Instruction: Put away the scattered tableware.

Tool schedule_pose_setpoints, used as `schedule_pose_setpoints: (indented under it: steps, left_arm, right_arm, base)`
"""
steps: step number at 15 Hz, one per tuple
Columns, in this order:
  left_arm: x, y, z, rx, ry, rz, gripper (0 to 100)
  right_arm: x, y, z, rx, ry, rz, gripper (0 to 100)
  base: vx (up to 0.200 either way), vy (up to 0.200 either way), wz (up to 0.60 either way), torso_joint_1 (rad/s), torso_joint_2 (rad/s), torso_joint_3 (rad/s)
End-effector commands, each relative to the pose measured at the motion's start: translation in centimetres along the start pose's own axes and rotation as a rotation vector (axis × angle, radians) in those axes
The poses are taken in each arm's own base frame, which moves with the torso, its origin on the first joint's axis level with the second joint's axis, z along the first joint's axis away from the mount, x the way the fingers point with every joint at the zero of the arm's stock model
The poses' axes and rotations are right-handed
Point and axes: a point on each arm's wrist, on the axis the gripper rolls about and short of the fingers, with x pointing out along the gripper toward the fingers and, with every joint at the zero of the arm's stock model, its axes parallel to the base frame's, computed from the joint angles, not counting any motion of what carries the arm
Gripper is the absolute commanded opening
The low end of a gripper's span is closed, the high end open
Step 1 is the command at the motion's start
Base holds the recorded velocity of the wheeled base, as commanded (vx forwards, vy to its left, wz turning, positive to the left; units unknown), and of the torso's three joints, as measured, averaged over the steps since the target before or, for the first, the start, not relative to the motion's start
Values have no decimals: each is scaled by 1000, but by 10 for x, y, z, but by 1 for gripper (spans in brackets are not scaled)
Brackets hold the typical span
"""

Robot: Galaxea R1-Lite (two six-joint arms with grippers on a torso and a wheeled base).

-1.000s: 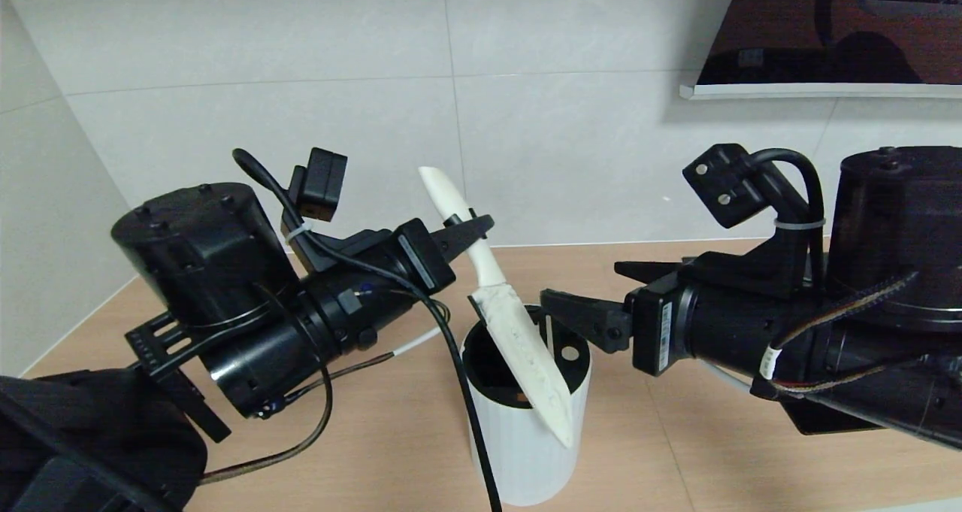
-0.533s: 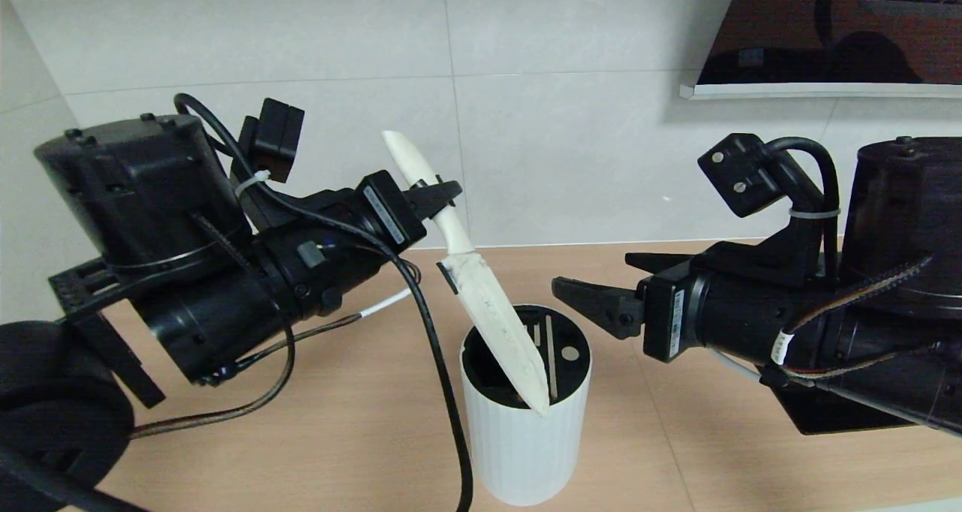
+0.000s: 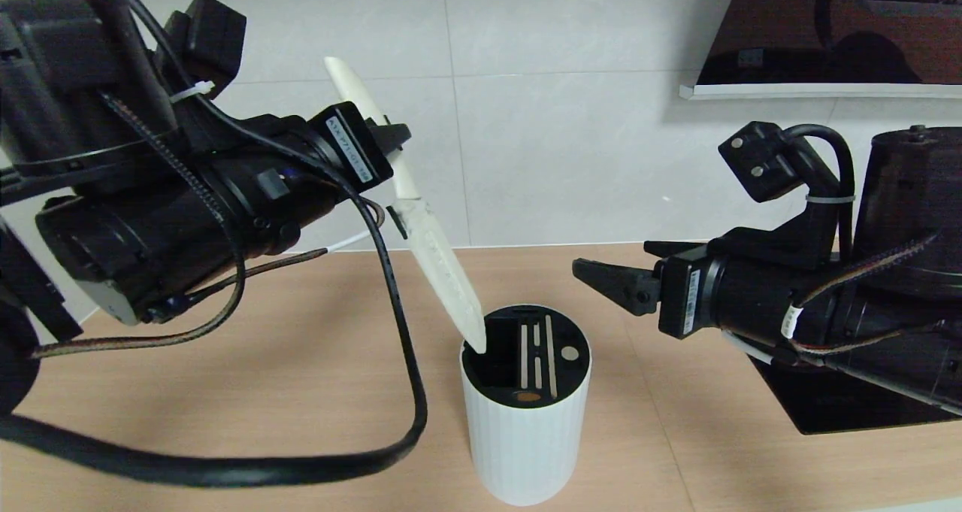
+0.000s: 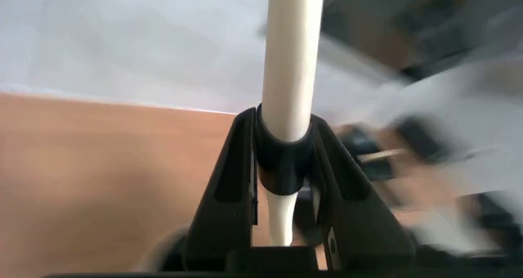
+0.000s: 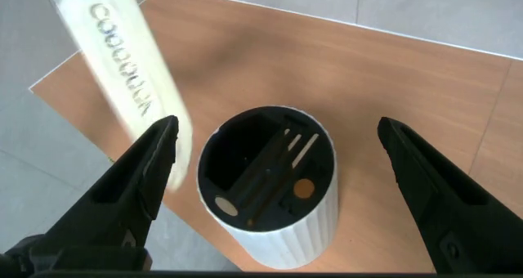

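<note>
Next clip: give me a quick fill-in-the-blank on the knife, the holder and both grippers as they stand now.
1. The left gripper is shut on the white knife by its ____.
2. The knife's tip points down at the top of the white holder, which stands ____ on the wooden counter.
3. The right gripper hangs beside the holder with its jaws ____.

Missing words: handle; upright; open.

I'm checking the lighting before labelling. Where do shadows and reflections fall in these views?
Head view: a soft shadow lies on the counter left of the holder; the dark panel at top right mirrors vague shapes. Right wrist view: a faint shadow patch on the counter beyond the holder; the knife is brightly lit. Left wrist view: the knife's handle is evenly lit, without glare.
</note>
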Motion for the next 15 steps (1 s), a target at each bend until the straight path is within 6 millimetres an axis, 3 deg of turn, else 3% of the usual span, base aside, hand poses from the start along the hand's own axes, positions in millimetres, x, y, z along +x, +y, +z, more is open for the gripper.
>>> schedule_pose_setpoints:
  steps: [1, 5, 11, 15]
  left_arm:
    - [8, -5, -4, 41, -47, 55, 0]
    - [10, -37, -30, 168, -144, 108, 0]
    - [2, -44, -68, 352, -226, 63, 0]
    - [-2, -51, -76, 349, -209, 32, 0]
  right_arm:
    - [-3, -3, 3, 3, -12, -8, 100]
    - [1, -15, 3, -19, -10, -56, 100]
    - [3, -22, 4, -24, -6, -85, 100]
    - [4, -25, 3, -30, -1, -96, 100]
  base:
    - [0, 0, 0, 0, 0, 0]
    - [0, 0, 0, 0, 0, 0]
    - [0, 0, 0, 0, 0, 0]
    - [0, 0, 0, 0, 0, 0]
